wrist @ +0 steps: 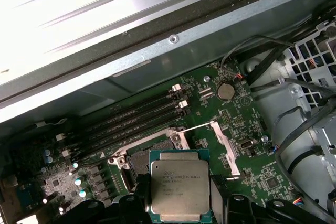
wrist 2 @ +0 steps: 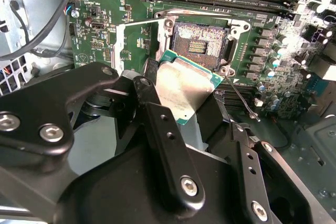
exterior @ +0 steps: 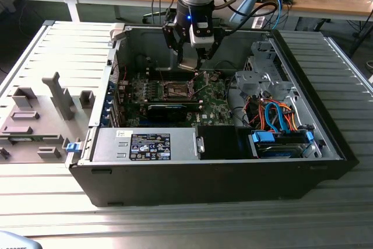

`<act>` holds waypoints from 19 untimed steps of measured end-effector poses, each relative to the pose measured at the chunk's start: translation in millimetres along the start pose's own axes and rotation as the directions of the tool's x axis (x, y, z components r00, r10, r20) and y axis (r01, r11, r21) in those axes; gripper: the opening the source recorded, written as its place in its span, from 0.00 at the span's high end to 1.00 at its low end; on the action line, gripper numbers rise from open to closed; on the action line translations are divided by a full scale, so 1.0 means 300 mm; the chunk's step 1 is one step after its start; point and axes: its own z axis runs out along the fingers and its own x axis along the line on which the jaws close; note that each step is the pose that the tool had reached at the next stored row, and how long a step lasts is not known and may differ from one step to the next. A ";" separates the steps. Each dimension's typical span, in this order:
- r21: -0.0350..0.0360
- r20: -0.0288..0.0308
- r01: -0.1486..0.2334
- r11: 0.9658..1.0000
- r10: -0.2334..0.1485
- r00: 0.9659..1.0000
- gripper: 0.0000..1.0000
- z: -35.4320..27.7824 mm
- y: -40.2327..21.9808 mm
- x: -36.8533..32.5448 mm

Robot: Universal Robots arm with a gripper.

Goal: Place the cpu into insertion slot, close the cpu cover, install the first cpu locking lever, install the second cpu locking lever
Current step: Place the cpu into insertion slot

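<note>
My gripper (exterior: 194, 65) hangs inside the open computer case, just above the green board (exterior: 213, 106). It is shut on the cpu (wrist 2: 184, 85), a flat silver-topped chip with a green edge, gripped by two opposite sides between the black fingers (wrist 2: 157, 124). In the second wrist view the chip sits tilted and overlaps one corner of the insertion slot (wrist 2: 202, 43), whose dark centre is bare. In the first wrist view the cpu (wrist: 180, 187) covers most of the insertion slot (wrist: 137, 162). The cpu cover (wrist: 226, 148) stands swung open beside the socket. A thin locking lever (wrist 2: 140, 22) sticks out free.
Long black memory slots (wrist: 131, 124) run beside the socket. A long black card (exterior: 166, 109) lies just in front of it. A grey power supply (exterior: 145, 144) fills the case's near side. A drive cage with blue and orange cables (exterior: 280, 121) stands at the exterior view's right.
</note>
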 end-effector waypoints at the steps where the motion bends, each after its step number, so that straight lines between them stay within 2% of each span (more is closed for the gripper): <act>1: 0.000 0.000 -0.001 1.000 0.001 1.000 0.45 0.000 0.000 0.000; 19: 0.000 0.001 -0.014 1.000 0.014 1.000 0.45 0.002 0.000 0.000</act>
